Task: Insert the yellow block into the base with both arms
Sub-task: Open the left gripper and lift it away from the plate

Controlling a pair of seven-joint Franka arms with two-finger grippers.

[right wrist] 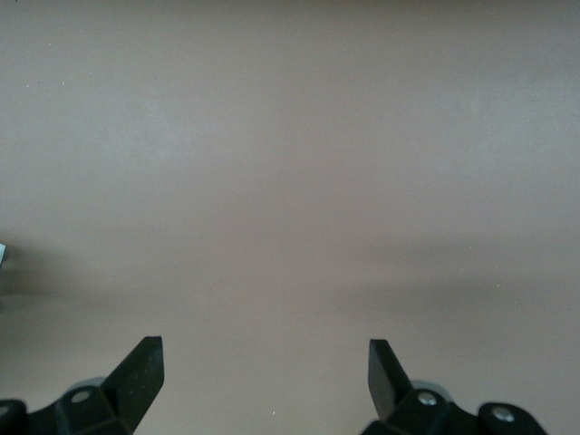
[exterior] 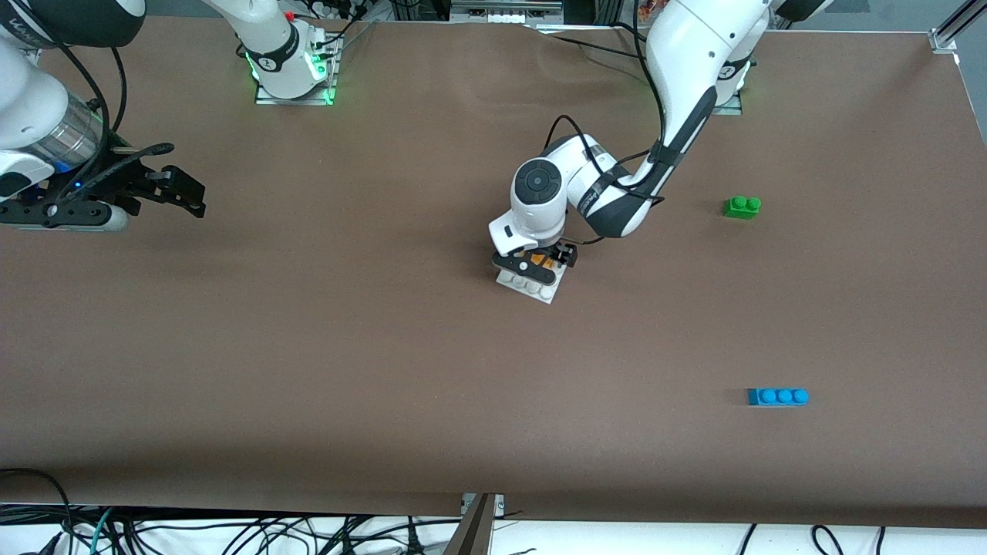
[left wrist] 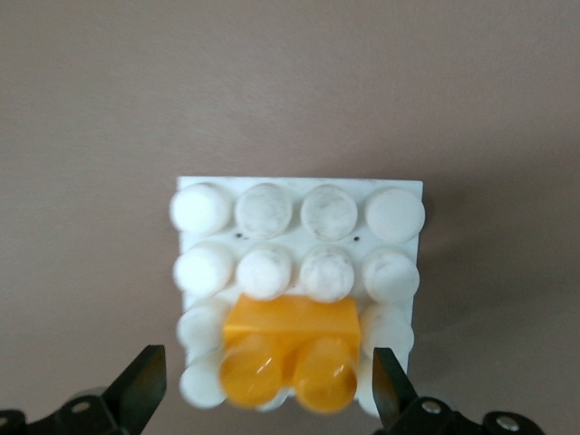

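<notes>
Sitting seated on base [left wrist: 299,195], yellow block [left wrist: 290,340] between spread fingers of left pincer [left wrist: 263,394], untouched; right pincer [right wrist: 263,376] open, waiting.

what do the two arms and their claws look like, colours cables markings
Both arms have glossy white rounded shells with dark grey joint bands. The left arm has a round dark cap on its wrist and black cables looped along it. The right arm shows a ribbed metal ring, black cables and a small blue light. The left claw and right claw are black, with two wedge-shaped fingers.
</notes>
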